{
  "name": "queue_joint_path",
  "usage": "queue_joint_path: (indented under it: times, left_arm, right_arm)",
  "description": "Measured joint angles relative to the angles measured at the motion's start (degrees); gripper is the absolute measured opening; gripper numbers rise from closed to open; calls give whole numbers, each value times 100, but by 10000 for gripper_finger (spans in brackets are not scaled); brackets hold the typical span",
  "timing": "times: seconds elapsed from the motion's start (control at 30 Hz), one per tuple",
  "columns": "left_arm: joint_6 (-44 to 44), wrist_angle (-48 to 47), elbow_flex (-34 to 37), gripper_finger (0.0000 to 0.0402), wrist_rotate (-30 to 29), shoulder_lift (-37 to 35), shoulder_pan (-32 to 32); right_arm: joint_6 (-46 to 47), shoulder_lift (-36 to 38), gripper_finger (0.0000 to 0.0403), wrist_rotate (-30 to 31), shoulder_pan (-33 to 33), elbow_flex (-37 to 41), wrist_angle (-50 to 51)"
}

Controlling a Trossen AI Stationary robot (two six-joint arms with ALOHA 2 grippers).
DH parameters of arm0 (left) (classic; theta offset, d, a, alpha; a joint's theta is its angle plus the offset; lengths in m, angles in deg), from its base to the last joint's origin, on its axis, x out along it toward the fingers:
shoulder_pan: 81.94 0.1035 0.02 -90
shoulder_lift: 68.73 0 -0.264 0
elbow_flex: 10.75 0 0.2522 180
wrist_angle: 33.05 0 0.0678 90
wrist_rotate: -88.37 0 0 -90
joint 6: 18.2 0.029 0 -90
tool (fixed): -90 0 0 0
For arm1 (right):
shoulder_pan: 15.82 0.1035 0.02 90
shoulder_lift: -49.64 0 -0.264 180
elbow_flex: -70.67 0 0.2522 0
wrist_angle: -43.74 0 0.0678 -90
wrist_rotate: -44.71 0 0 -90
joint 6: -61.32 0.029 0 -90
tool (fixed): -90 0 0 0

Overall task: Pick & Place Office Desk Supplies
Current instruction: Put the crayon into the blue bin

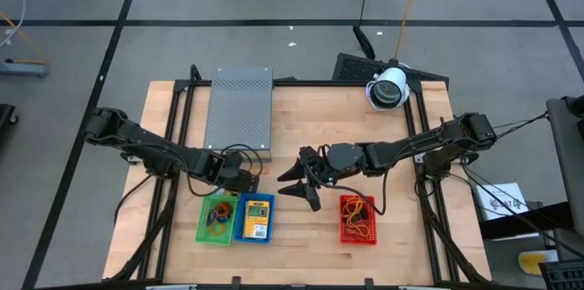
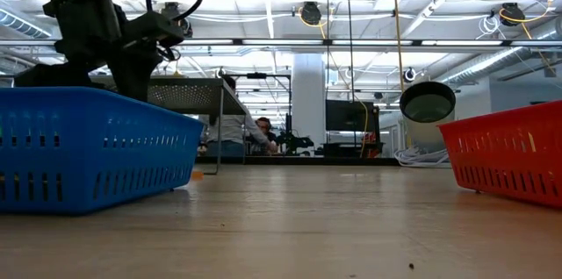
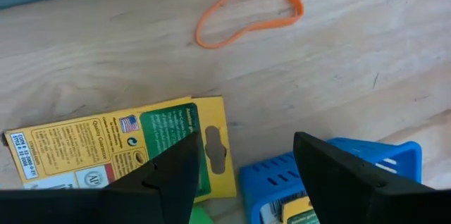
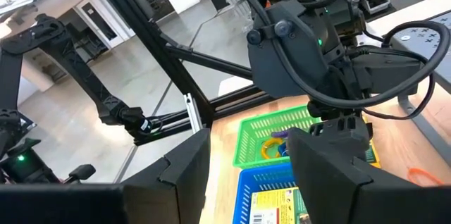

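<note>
A: Start at your left gripper (image 1: 245,179). What lies closest to it?

B: Its fingers (image 3: 166,176) stand wide apart with nothing between them. Directly under the fingertips you have the rim of the blue basket (image 3: 331,175), with a yellow packet (image 1: 256,218) inside it. Just beside the same fingertip lies a second yellow-orange packet (image 3: 116,146), flat on the table (image 1: 310,112), partly under the finger.

A: And a little farther out?

B: Ahead of the fingers, an orange rubber-band loop (image 3: 246,11) lies on bare wood, clear of both packet and basket. The green basket (image 1: 217,218) touches the blue one on its outer side and holds a tangle of bands, yellow and purple among them.

A: Your right gripper?

B: The right gripper (image 1: 301,183) is also spread wide and empty, above the table between the blue basket and the red basket (image 1: 357,220). The red basket sits just behind it, with orange loops inside. From its wrist you look across at the left gripper over the blue and green baskets.

A: Farthest item?

B: The grey perforated box (image 1: 239,108), beyond the left gripper at the table's far edge.
</note>
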Motion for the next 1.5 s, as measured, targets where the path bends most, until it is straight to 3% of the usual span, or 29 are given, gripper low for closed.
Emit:
queue_joint_path:
  times: [1.07,1.2,1.43,1.5]
  left_arm:
    - [-384,94,-15,232,330,1064,22]
    - [-391,-79,-11,187,345,1069,17]
    - [-137,-94,4,25,337,1034,22]
    - [-105,-94,6,11,354,974,22]
  right_arm:
    - [89,0,180,-298,73,0,-52]
    - [75,0,180,-301,81,0,-52]
    - [77,0,180,-299,81,0,-52]
    - [77,0,180,-299,81,0,-50]
